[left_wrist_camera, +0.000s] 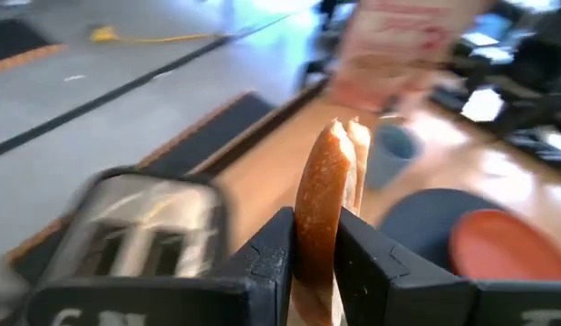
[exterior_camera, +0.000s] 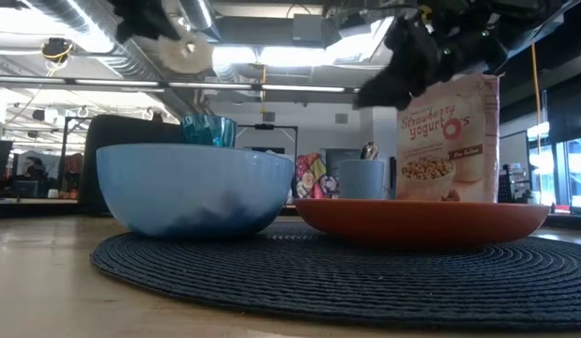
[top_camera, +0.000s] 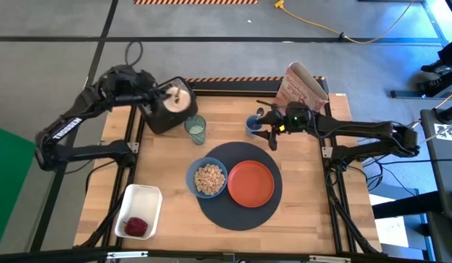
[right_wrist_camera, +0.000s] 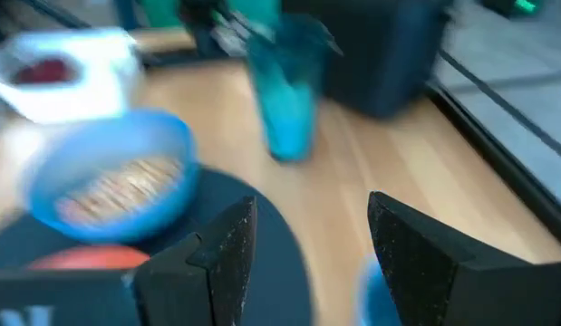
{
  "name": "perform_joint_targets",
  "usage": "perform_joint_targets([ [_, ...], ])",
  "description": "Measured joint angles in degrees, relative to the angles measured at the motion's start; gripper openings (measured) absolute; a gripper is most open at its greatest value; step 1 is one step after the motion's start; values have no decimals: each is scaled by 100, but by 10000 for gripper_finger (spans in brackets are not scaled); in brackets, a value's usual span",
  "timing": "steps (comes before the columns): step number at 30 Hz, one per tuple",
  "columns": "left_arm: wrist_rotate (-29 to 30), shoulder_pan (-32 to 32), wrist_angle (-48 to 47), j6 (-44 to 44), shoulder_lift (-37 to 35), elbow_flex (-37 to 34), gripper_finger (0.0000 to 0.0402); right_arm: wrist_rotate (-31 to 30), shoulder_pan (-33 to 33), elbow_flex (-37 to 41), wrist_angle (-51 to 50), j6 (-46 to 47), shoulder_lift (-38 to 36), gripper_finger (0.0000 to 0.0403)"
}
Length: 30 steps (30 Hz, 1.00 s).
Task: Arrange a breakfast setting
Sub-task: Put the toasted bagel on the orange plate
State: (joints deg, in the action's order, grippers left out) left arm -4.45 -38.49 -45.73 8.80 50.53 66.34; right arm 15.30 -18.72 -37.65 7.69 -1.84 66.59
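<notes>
A pale round bagel half hangs over the black toaster point(top_camera: 165, 113) at the far left, with my left gripper point(top_camera: 169, 98) shut on it. On the dark round mat point(top_camera: 240, 212) stand the blue bowl point(top_camera: 209, 178) of cereal and the orange plate point(top_camera: 250, 183). The green tumbler point(top_camera: 196, 129) stands between toaster and mat. A metal spoon point(exterior_camera: 369, 150) stands in a blue mug point(top_camera: 253, 124). My right gripper point(right_wrist_camera: 307, 244) hovers open beside that mug with nothing between its fingers. My left gripper pinches the bagel half's two flat faces point(left_wrist_camera: 318, 237) between its two fingers point(left_wrist_camera: 271, 249). The fingers come slanting down from the table's left. The bagel half sticks out past the fingertips, edge-on in the wrist view, lifted clear above the toaster point(left_wrist_camera: 135, 235).
A cereal box point(top_camera: 306, 88) stands at the far right, behind the mug. A white tray point(top_camera: 138, 212) with something red in it lies at the near left. Bare wood shows between the tray and the toaster and right of the mat.
</notes>
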Motion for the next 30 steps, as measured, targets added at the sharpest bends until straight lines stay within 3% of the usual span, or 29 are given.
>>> perform_joint_targets([
  [6,-8,1313,1957,267,192,-746,65,835,4,0,987,454,318,205],
  [10,399,2084,3293,116,500,-1249,65,1023,2,0,1376,523,465,208],
  [17,1026,2711,4757,-271,1454,-1669,65,1267,69,0,1963,614,578,259],
  [23,954,2954,6040,-335,2423,-1691,65,633,531,-2,2292,576,809,296],
  [27,798,3033,6413,-332,2801,-1695,65,-247,748,1,2240,274,836,294],
  [30,802,3048,6524,-328,2935,-1695,65,-419,760,0,2253,203,831,279],
])
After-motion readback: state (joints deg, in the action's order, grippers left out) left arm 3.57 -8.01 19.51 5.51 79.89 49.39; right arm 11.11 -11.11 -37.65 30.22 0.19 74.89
